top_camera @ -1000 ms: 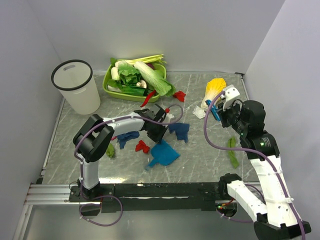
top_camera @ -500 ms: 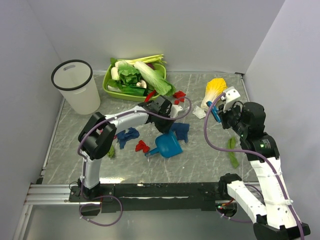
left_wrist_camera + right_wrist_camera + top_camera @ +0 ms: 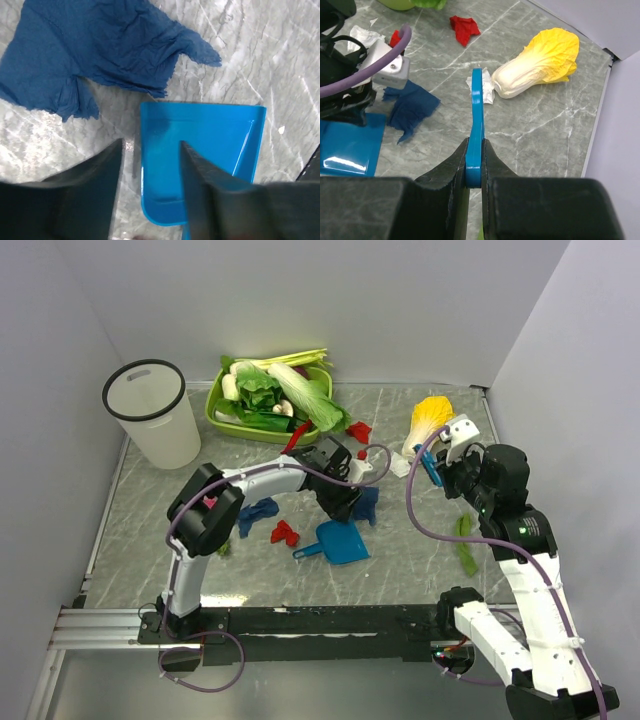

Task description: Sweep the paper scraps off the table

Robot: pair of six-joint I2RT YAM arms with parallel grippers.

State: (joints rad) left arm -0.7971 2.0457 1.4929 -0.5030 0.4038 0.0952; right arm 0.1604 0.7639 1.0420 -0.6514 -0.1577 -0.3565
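Gaping over the glossy dustpan (image 3: 210, 145), the left tool (image 3: 151, 146) hovers; the right tool (image 3: 476, 143) clamps a thin blue plastic strip (image 3: 477, 100).

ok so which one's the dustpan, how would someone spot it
On the marble table, look near the middle, right by the left gripper. The dustpan lies flat there: smooth, glossy bright-blue plastic with a handle, unlike the crumpled dark-blue paper scraps beside it.
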